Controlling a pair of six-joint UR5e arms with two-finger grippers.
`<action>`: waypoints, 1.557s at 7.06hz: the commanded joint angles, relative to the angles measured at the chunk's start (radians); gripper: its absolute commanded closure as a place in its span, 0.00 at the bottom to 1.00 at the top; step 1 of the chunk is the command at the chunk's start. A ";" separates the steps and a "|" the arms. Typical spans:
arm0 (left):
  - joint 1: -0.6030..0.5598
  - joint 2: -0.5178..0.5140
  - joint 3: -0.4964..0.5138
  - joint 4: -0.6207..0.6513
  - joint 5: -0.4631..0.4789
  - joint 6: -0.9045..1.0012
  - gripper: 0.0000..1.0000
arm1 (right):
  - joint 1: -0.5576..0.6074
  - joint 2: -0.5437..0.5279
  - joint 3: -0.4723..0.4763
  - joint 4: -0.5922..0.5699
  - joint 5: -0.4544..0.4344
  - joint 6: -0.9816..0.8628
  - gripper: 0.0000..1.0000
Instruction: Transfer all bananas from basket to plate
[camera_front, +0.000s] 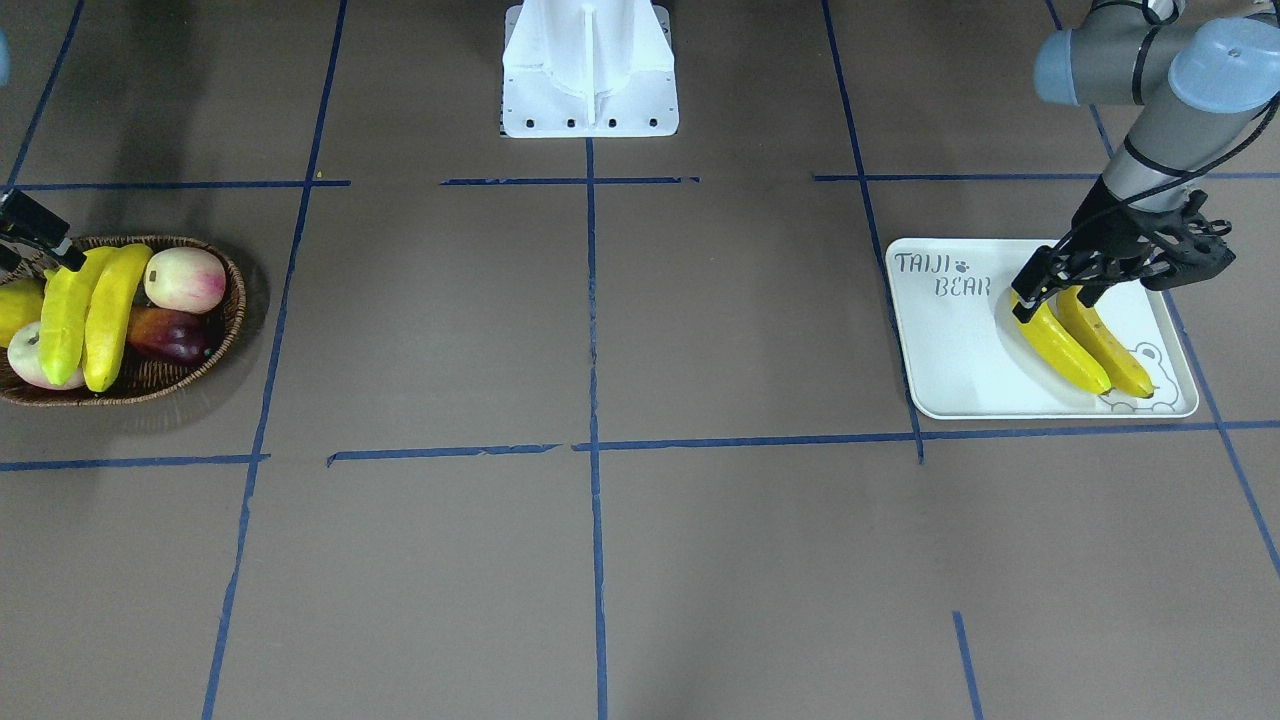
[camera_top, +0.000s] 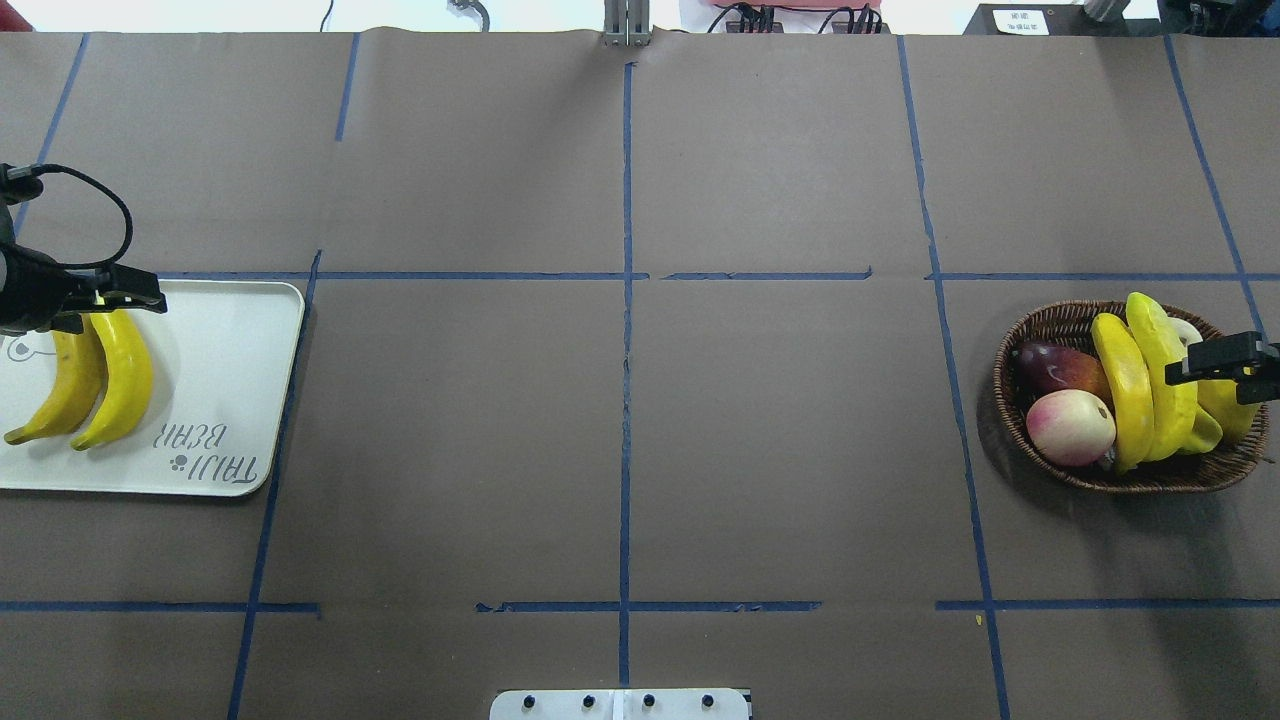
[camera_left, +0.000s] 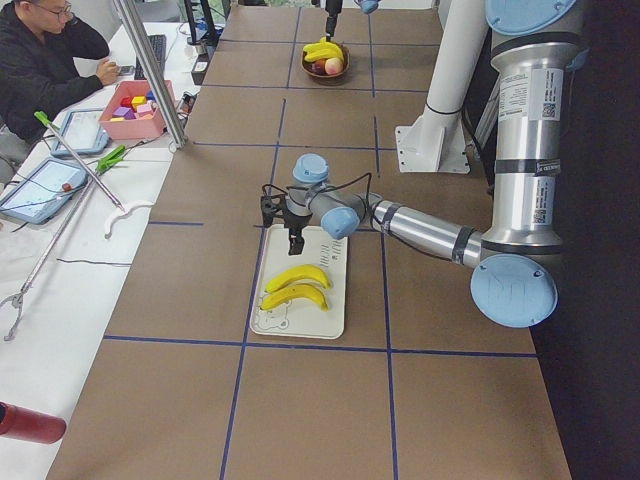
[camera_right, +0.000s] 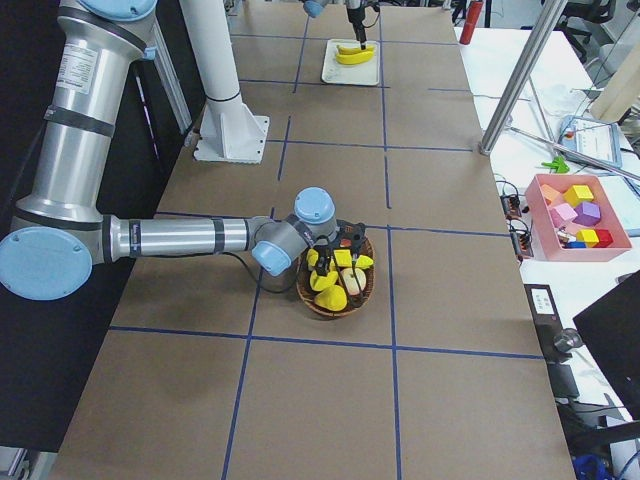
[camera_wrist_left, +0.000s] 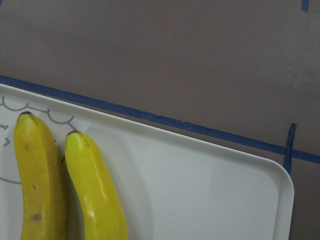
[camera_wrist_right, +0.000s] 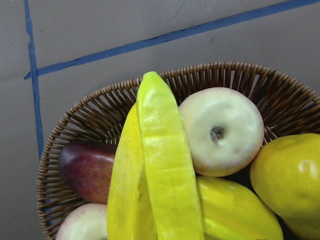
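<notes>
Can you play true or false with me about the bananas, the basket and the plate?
1. Two bananas lie side by side on the plate. True.
2. The basket has no bananas in it. False: two more lie in it.
3. The plate is round. False: it is rectangular with rounded corners.
4. The basket holds other fruit besides bananas. True.
5. The plate and the basket touch. False: they sit far apart, on opposite sides of the table.
</notes>
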 joint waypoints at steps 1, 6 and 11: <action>0.000 -0.003 0.000 0.000 0.000 -0.001 0.01 | -0.042 -0.001 -0.017 0.006 -0.008 -0.004 0.01; 0.000 -0.008 -0.009 0.000 -0.005 -0.014 0.01 | -0.039 -0.003 -0.022 0.014 0.005 -0.010 0.98; 0.000 -0.012 -0.014 0.000 -0.006 -0.030 0.01 | 0.210 -0.042 0.032 0.015 0.216 -0.182 1.00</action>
